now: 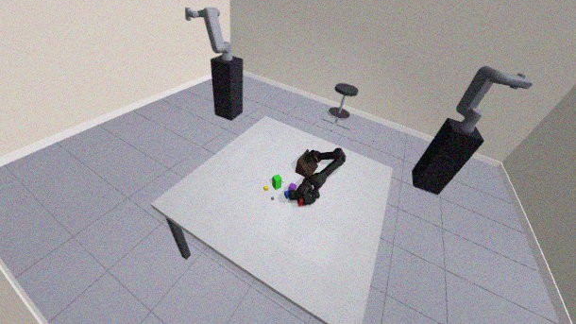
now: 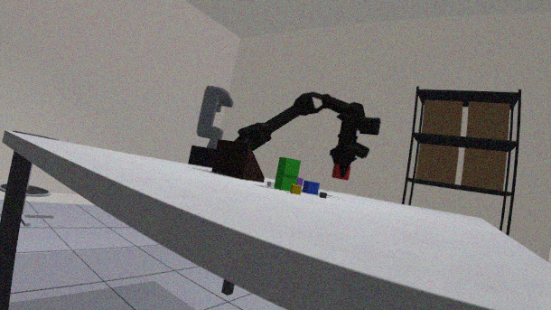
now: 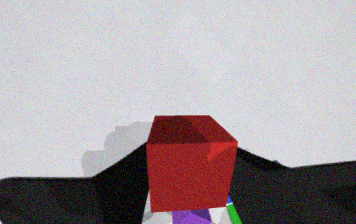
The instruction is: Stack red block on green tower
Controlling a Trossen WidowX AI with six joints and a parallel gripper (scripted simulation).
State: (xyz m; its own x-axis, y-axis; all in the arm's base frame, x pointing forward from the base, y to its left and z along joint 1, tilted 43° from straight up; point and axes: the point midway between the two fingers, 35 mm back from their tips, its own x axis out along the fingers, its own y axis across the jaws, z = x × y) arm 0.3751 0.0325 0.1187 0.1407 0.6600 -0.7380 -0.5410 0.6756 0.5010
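Clamped on the red block (image 2: 341, 172), the claw (image 2: 344, 165) hangs at the end of the dark arm (image 2: 289, 116) just right of centre in the exterior view, with the block gripped at its upper part and its lower part showing below the fingertips. In that view the block appears lifted off the worktop (image 2: 361, 236), with wall visible beneath it, and its top sits roughly level with the upper half of the green tower (image 2: 287, 173). The wrist view fills its lower middle with the red cube, dark claw bodies spreading to either side and a shadow on the pale surface behind. Just left of the claw in the exterior view lies a small cluster: a blue block (image 2: 311, 186), a purple one (image 2: 299, 181) and a yellow one (image 2: 295, 189), touching or nearly touching at the tower's foot; which of them actually touch cannot be told. The tower stands upright, two green cubes high, left of that cluster and well apart from the claw. As a judgement of progress, the grasp and first lift look done; what is left is raising the block above the tower's top, carrying it leftward over the loose blocks, lowering it squarely and letting go without a nudge.
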